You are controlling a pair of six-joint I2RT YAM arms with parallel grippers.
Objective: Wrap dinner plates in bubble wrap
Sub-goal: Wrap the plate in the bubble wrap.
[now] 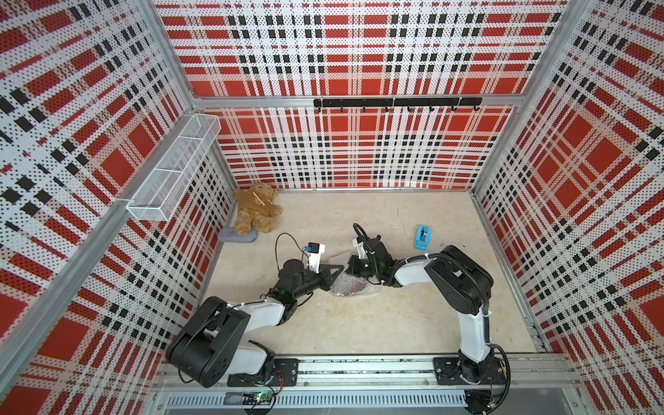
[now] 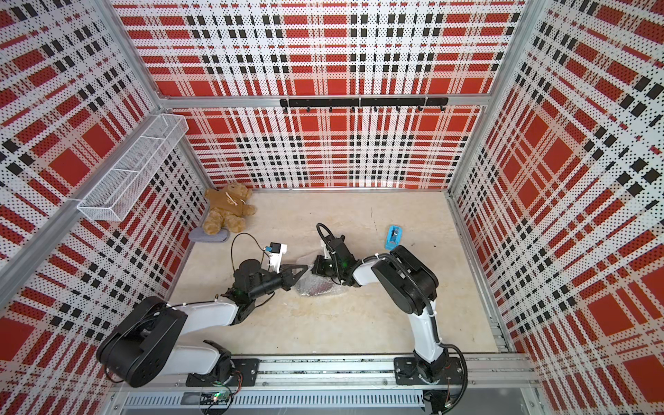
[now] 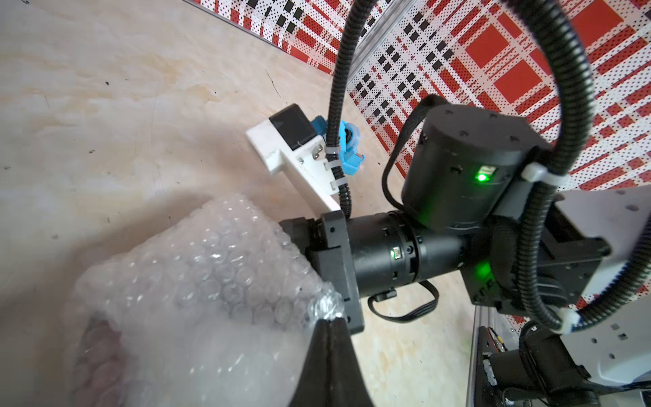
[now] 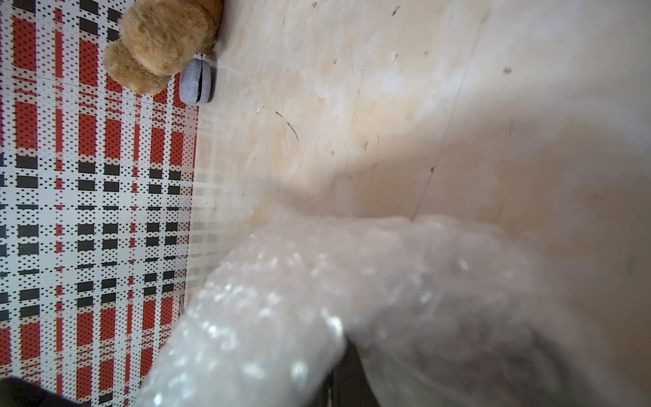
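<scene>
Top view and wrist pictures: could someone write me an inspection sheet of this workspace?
Surface: beige marbled table, scuffed, no spills seen.
Job's things: red plate lying under crumpled bubble wrap, only partly visible.
Clutter: teddy bear and grey pouch in the far corner; blue tape dispenser beside the right arm.
Tools: left tool shut, pinching a wrap edge; right tool shut on wrap, tips buried.
Cables: black ribbed hose loops over the right arm; thin wire loops over the left wrist.
Surroundings: plaid walls, wire basket, hook rail.
</scene>
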